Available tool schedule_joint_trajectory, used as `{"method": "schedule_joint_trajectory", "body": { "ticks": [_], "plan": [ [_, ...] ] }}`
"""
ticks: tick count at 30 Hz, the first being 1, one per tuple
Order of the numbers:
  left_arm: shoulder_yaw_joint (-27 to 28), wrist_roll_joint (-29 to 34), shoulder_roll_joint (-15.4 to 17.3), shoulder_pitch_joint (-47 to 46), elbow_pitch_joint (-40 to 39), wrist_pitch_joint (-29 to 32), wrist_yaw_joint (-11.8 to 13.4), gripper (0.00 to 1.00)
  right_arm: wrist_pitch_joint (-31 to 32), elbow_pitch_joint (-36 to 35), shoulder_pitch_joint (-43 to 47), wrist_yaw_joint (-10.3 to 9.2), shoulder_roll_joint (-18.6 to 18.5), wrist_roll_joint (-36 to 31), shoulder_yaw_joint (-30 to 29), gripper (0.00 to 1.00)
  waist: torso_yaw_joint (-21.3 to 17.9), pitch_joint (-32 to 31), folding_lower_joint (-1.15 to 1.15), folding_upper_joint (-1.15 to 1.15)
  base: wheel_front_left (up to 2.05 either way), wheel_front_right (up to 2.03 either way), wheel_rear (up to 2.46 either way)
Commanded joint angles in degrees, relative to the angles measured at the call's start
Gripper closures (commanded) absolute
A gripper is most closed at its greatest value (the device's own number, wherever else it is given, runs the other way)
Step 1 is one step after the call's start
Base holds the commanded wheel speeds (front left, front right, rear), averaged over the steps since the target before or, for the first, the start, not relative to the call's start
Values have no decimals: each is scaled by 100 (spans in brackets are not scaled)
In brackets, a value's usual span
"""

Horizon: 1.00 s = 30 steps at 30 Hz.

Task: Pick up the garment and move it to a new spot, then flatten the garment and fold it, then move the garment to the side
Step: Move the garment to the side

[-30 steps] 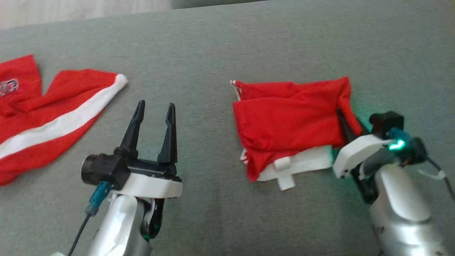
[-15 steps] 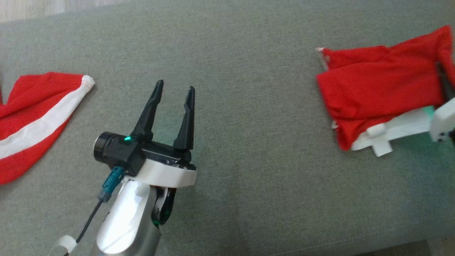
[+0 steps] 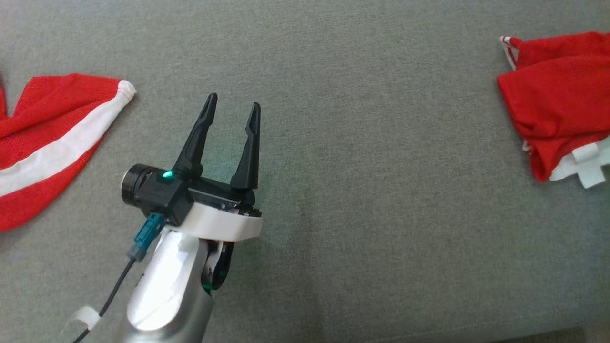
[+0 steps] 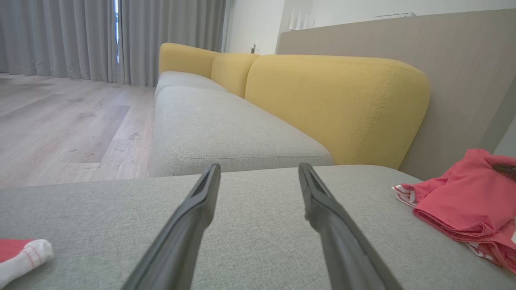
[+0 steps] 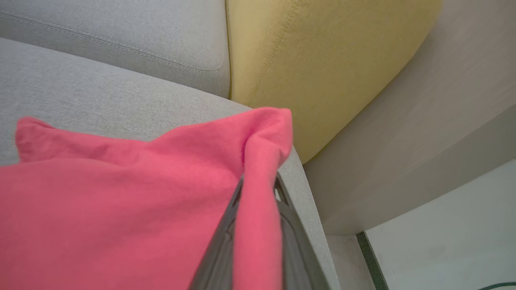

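Note:
The garment point(image 3: 557, 95), red with a white waistband, lies folded on the grey cushion at the head view's far right edge. In the right wrist view a ridge of its red fabric point(image 5: 121, 201) runs up between my right gripper point(image 5: 258, 189), which is shut on it close to the cushion's right edge. The left wrist view has the garment point(image 4: 463, 201) low at the right. My left gripper point(image 3: 233, 101) hovers open over bare cushion at centre left, nothing between its fingers point(image 4: 259, 167).
A second red garment with a white stripe point(image 3: 52, 143) lies at the left; its white cuff point(image 4: 24, 253) shows by my left fingers. A yellow backrest point(image 4: 334, 108) and wall panel point(image 5: 423, 121) rise behind. The cushion point(image 3: 381, 214) drops off beside the right gripper.
The folded garment has slid far to the right, away from the striped garment, held by the right gripper. The head view has shifted too. The left gripper stays open.

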Motion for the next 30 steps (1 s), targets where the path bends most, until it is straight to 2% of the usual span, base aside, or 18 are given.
{"method": "schedule_joint_trajectory", "body": {
  "ticks": [1, 7, 8, 9, 15, 19, 30],
  "plan": [
    [203, 45, 17, -164, -209, -29, -24, 0, -89, -80, -61, 39, -258, -38, -8, 100, 10, 4, -1, 0, 0, 0, 0],
    [233, 52, 17, -160, -205, -29, -24, 0, -221, 241, -249, 39, -215, -151, -76, 100, 26, -4, -1, 0, 0, 0, 0],
    [235, 53, 17, -157, -203, -29, -21, 0, -240, 281, -271, 39, -200, -170, -88, 47, 27, -9, -1, 0, 0, 0, 0],
    [236, 52, 17, -156, -201, -29, -17, 0, -248, 325, -289, 39, -179, -182, -106, 0, 26, -14, -1, 0, 0, 0, 0],
    [256, 38, 17, -156, -170, -29, -12, 0, -422, 395, -375, 39, -57, -261, -261, 0, 13, -81, -1, 0, 0, 0, 0],
    [293, 6, 17, -128, -158, -29, -8, 0, -572, 163, -427, 39, 135, -237, -341, 0, 1, -215, -1, 0, 0, 0, 0],
    [445, -104, 17, 142, -207, -29, 45, 0, -576, -1490, -7, 39, 1037, 116, -320, 0, 21, -839, -1, 0, 0, 0, 0]
  ]
}}
